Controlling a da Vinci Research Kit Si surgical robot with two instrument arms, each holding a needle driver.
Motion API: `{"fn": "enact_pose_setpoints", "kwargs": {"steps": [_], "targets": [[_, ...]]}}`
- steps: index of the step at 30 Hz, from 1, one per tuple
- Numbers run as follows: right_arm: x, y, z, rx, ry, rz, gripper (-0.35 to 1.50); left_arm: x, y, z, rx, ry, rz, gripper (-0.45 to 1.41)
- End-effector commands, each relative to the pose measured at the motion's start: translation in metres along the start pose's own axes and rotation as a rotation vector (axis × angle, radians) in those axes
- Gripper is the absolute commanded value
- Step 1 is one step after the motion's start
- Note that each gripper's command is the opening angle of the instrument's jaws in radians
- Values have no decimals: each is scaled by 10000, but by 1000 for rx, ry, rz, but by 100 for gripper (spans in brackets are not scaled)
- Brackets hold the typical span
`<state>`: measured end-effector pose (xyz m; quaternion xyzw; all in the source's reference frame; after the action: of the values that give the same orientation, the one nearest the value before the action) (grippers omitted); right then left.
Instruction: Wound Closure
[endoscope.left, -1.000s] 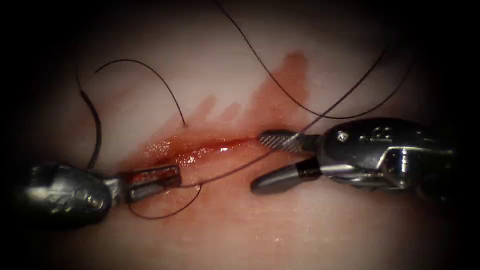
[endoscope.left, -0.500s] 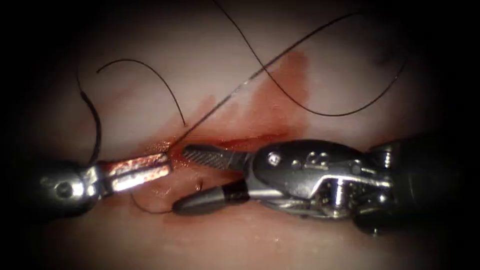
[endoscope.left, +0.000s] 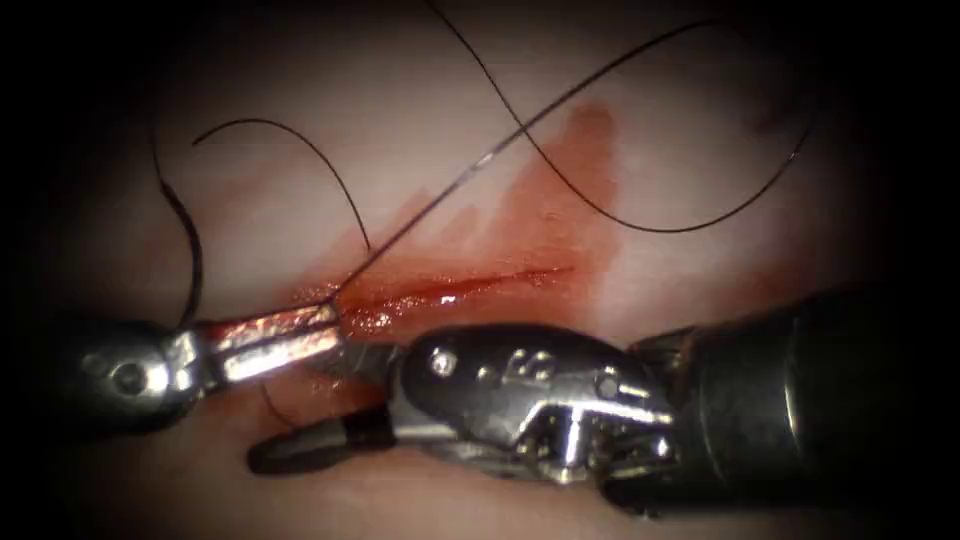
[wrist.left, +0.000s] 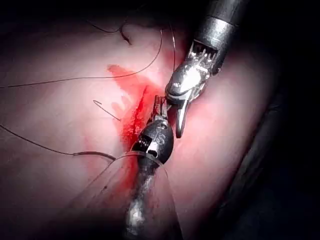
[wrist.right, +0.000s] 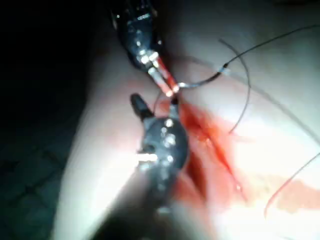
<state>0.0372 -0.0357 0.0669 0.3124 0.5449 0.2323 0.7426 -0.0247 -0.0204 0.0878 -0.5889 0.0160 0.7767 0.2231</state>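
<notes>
Left end effector (endoscope.left: 335, 325) is clamping the thread (endoscope.left: 480, 160) at the left end of the cut (endoscope.left: 460, 290); the strand is running taut, up and to the right, over the tissue (endoscope.left: 700, 160). Right end effector (endoscope.left: 300, 410) is gaping wide just below the cut, gripping nothing. Can't tell where the needle is.

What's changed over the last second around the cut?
The right tool, jaws open, has moved left along the cut until it sits just below the left tool. The left tool has stayed shut on the thread, now drawn taut up and right from its tip. The loose loops and red fluid are unchanged.
</notes>
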Motion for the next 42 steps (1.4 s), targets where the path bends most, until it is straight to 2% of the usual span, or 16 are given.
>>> {"fn": "enact_pose_setpoints", "kwargs": {"steps": [1, 3, 4, 5, 13, 19, 20, 21, 24, 26, 28, 32, 37, 42], "targets": [[-2, 0, 11, 0, 2, 0, 93, -5, 5, 6, -2, 0, -2, -45], [-3, 2, 13, -2, 2, 6, 62, -5, 5, 5, -1, 0, -2, -45], [-3, 3, 13, -1, 1, -6, 22, -5, 5, 5, -1, 0, -2, -45], [-3, 4, 12, 0, 4, -7, -35, -5, 6, 5, -1, 0, -2, -45], [1, 9, 5, -34, 17, -10, -35, -2, 7, 4, -1, -1, -4, -45], [-6, 12, 5, -42, 4, -14, -35, 1, 5, 7, -1, -1, -13, -45], [-8, 13, 5, -41, -3, -16, -35, 3, 4, 7, -1, -1, -20, -10], [-12, 14, 6, -42, -17, -17, -35, 7, 3, 9, -2, -2, -43, 5], [-16, 16, 7, -44, -34, -20, -35, 13, 1, 8, -3, -2, -48, 22], [-20, 17, 7, -41, -43, -22, -35, 18, -1, 7, 4, -5, -53, 54], [-24, 18, 7, -40, -53, -24, -35, 22, -2, 7, 9, -7, -74, 71], [-32, 20, 2, -47, -94, -32, -35, 31, 0, 7, 9, -15, -88, 84], [-39, 22, 2, -47, -118, -35, -35, 43, 3, 13, 1, -69, -96, 84], [-46, 22, 5, -55, -154, -56, -35, 61, 10, 33, -48, -153, -111, 81]]}}
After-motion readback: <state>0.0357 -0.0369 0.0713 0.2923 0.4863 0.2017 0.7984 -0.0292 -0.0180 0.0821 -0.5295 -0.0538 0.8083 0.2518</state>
